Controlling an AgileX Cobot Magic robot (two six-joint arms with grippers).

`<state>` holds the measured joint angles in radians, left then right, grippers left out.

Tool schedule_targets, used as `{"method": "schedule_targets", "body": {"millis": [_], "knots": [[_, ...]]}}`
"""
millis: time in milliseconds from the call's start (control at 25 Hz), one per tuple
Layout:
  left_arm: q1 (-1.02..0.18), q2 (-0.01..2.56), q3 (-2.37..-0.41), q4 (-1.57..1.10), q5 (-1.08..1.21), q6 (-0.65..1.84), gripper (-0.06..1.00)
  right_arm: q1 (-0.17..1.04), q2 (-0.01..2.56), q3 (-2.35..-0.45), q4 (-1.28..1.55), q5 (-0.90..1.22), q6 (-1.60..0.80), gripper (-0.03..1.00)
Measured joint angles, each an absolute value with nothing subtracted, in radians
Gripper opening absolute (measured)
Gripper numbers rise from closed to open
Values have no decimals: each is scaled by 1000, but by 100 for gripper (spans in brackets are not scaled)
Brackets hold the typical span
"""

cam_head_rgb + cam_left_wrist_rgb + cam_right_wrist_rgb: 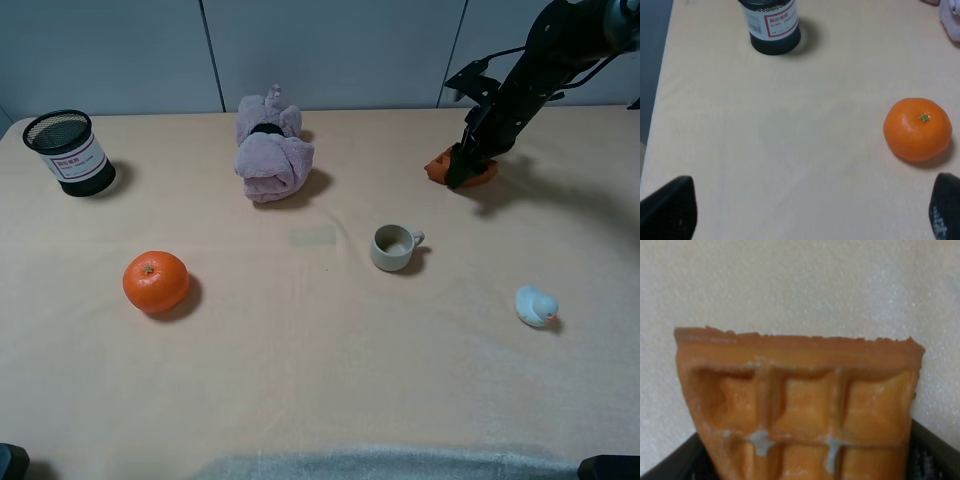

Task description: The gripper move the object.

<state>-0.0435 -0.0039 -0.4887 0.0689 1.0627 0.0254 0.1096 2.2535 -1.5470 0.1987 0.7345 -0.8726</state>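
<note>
- The right gripper (460, 175) is closed on the toy waffle wedge (800, 405). In the right wrist view a dark finger (935, 455) is seen against each side edge of the wedge, and no gap is visible.
- The grid face is turned toward the wrist camera. Only the narrower part of the wedge appears to be between the fingers, and the wide crust edge projects past them.
- The wedge is located beyond the cup (393, 246) and to its right, at the far side of the table (320, 400). Whether its underside is touching the cloth cannot be told.
- Step in hand, as judged: the wedge is to be carried from where it is gripped.
- Grip pressure should be kept constant. The sides taper, so the wedge could be squeezed forward out of the jaws if they are tightened further.
- A straight lift is advised before any sideways travel, so that the crust edge is not dragged on the cloth.
- If the path is taken toward the cup, it should be cleared from above. The toy duck (535, 305), nearer than the cup and to its right, should also be avoided.
- The plush toy (270, 150), beyond the cup on its left, is well apart from the wedge.
- The left gripper (807, 212) is spread wide and holds nothing. The orange (917, 129) and the mesh pot (774, 27), both far left of the cup, are seen ahead of it.
</note>
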Motion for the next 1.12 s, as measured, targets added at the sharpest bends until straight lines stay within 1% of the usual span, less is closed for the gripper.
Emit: {"method": "schedule_targets", "body": {"millis": [360, 680, 1120], "knots": [[-43, -4, -489, 69, 1063, 25, 92, 110, 2236, -1547, 190, 740, -856, 49], [-43, -4, -489, 69, 1063, 25, 92, 110, 2173, -1547, 164, 795, -812, 49], [-43, -4, -489, 69, 1063, 25, 92, 110, 2096, -1547, 174, 878, -692, 49]]}}
